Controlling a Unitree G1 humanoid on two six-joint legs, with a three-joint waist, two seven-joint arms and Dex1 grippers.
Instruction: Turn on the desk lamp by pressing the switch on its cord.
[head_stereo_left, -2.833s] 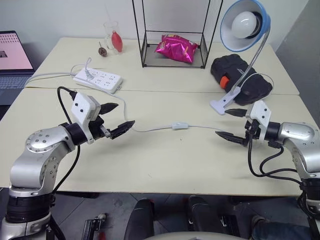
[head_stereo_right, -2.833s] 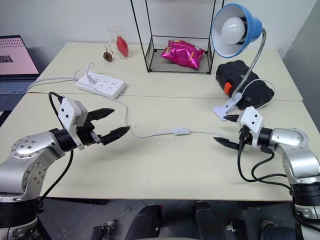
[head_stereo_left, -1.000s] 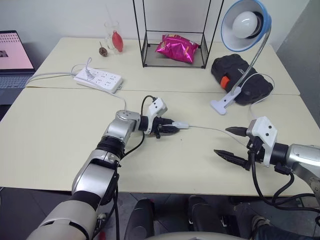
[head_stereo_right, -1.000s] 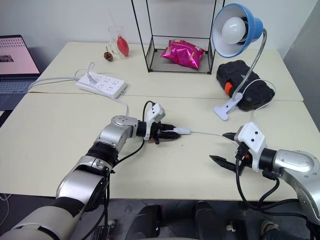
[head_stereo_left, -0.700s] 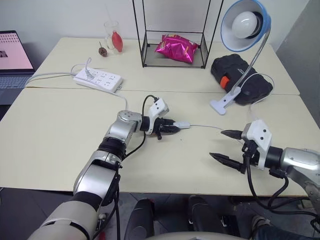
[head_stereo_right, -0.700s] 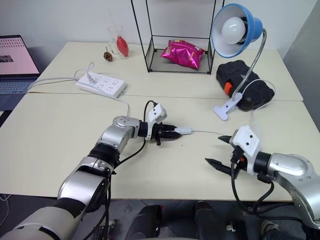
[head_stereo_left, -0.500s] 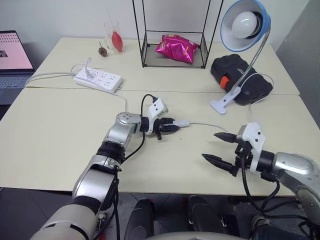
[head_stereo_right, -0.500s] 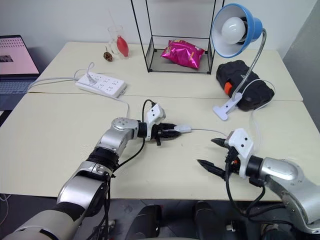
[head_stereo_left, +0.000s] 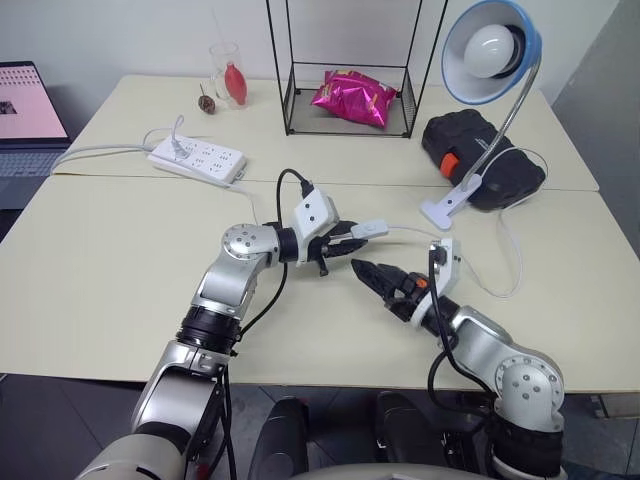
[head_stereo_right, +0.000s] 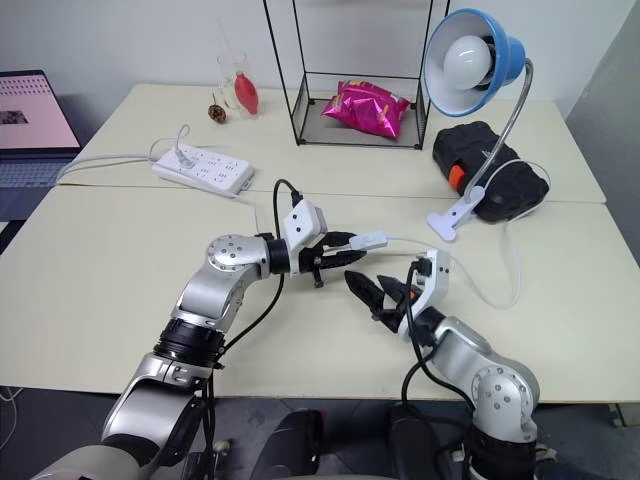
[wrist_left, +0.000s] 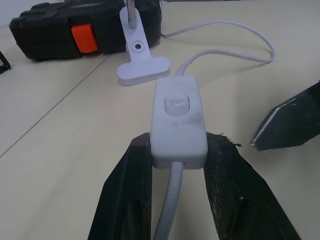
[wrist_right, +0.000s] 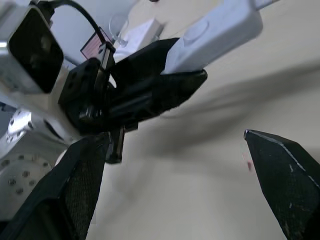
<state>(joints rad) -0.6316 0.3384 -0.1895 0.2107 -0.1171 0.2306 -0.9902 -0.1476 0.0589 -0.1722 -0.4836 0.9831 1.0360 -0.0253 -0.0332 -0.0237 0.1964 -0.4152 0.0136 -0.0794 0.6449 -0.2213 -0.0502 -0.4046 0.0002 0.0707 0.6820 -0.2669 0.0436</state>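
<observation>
The white switch (wrist_left: 178, 117) on the thin cord (head_stereo_left: 470, 275) is held a little above the table, with my left gripper (head_stereo_left: 347, 243) shut on its near end. Its rocker button faces up in the left wrist view. My right gripper (head_stereo_left: 372, 282) is open just below and to the right of the switch, its fingertips (wrist_right: 280, 170) wide apart and touching nothing. The desk lamp (head_stereo_left: 490, 48), blue shade and white bulb, stands at the back right on its white clip base (head_stereo_left: 445, 210). From the switch the cord loops off toward the clip base.
A white power strip (head_stereo_left: 197, 158) lies at the back left, with a laptop (head_stereo_left: 25, 100) beyond the table's left edge. A wire rack (head_stereo_left: 410, 100) holds a pink bag (head_stereo_left: 350, 98). A black case (head_stereo_left: 480, 150) sits behind the clip base, and a glass (head_stereo_left: 222, 70) stands far back.
My left gripper has raised the switch slightly off the table. My right arm has swung in to the left and rolled, and its open fingers now sit close beside the switch.
</observation>
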